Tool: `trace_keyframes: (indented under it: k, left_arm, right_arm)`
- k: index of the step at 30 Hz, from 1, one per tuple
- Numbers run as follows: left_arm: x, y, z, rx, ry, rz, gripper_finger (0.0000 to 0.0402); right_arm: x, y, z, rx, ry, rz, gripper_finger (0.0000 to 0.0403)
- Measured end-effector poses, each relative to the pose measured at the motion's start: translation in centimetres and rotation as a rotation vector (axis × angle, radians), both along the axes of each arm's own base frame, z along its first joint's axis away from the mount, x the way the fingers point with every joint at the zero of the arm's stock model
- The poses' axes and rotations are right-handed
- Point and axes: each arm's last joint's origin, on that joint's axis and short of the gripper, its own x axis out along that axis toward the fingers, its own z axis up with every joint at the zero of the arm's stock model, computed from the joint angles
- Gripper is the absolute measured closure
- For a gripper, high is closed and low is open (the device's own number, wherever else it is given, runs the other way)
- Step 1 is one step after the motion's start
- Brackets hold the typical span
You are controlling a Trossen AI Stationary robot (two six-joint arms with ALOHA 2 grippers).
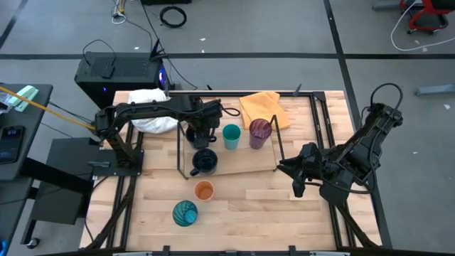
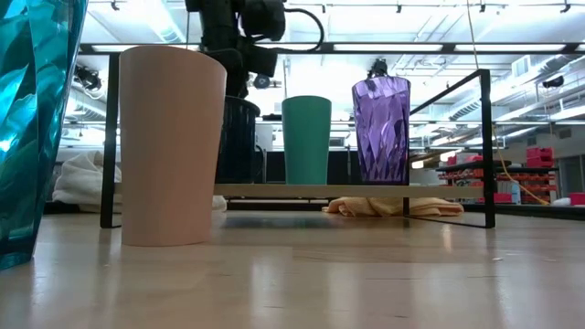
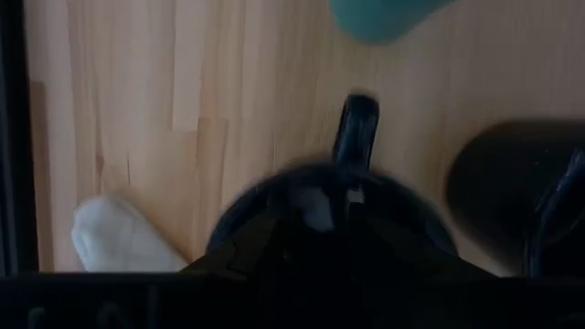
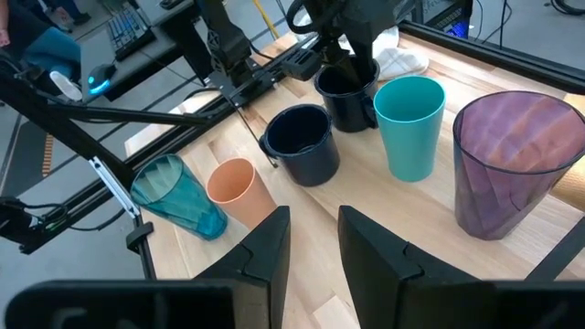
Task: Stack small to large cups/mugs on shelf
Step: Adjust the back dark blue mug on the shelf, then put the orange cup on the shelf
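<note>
Reaching over the shelf [image 1: 242, 165], the left tool [image 1: 201, 135] hangs directly above a navy mug [image 4: 345, 96] standing at the board's far left, its handle pointing away from the arm; whether the fingers are closed on the rim cannot be told. A second navy mug [image 1: 205, 161] sits on the shelf's near left edge, with the teal cup [image 1: 232, 136] and purple tumbler [image 1: 259, 133] in a row to the right. The orange cup [image 1: 204, 190] and patterned teal tumbler [image 1: 185, 212] wait on the desk [image 1: 249, 203] nearer the left arm. The right tool [image 1: 297, 175] idles right of the shelf, fingers parted and empty
</note>
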Motion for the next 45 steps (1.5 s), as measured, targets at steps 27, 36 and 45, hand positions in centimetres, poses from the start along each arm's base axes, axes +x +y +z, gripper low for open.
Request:
trace_keyframes:
  k: [27,36,45]
  left_arm:
    - [-1.4,-11.8,19.6,-0.107,-0.639,-0.299,0.0280]
    - [-2.4,-20.1,17.5,-0.155,-0.571,-0.404,0.0283]
    - [-0.5,-22.8,9.3,-0.229,-0.430,-0.276,0.0284]
  right_arm:
    - [0.0,0.0,0.0,-0.017,0.010,0.007,0.0300]
    - [0.0,0.0,0.0,-0.043,0.019,0.023,0.0300]
    - [0.0,0.0,-0.1,-0.037,0.041,0.051,0.0300]
